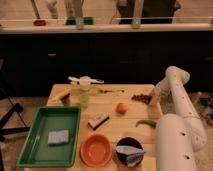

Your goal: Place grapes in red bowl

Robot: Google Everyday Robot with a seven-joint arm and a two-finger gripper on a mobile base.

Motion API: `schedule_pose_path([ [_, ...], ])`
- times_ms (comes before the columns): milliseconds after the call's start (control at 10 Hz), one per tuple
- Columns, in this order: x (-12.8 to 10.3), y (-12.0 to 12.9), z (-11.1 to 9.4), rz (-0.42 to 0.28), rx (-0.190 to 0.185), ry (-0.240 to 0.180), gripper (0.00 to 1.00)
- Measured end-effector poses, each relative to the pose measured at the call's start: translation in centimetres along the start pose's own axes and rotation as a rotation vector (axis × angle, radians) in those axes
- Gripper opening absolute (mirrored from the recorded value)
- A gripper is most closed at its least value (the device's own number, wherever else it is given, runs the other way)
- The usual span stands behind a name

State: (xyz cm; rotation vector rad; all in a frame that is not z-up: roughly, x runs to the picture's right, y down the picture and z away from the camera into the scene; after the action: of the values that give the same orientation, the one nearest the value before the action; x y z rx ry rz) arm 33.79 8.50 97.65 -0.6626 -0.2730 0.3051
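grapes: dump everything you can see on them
The grapes are a small bunch of dark reddish-brown round berries, lying on the wooden table near its far right edge, behind and right of the orange fruit. The end effector sits at the bunch's right end; contact can't be judged. The red bowl at the near edge is well apart.
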Motion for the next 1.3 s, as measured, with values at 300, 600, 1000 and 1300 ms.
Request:
schedule_pose_path([
  [300,0.1,0.0,-0.2,-0.002,-0.002,-0.003,0.07],
  [600,-1.0,-0.4,-0.7,-0.011,0.011,-0.019,0.00],
  [1000,-1.9,-0.7,-3.2,-0.034,0.051,-0.061,0.00],
  [1300,-2.7,-0.7,-3.6,-0.053,0.060,-0.084,0.00],
])
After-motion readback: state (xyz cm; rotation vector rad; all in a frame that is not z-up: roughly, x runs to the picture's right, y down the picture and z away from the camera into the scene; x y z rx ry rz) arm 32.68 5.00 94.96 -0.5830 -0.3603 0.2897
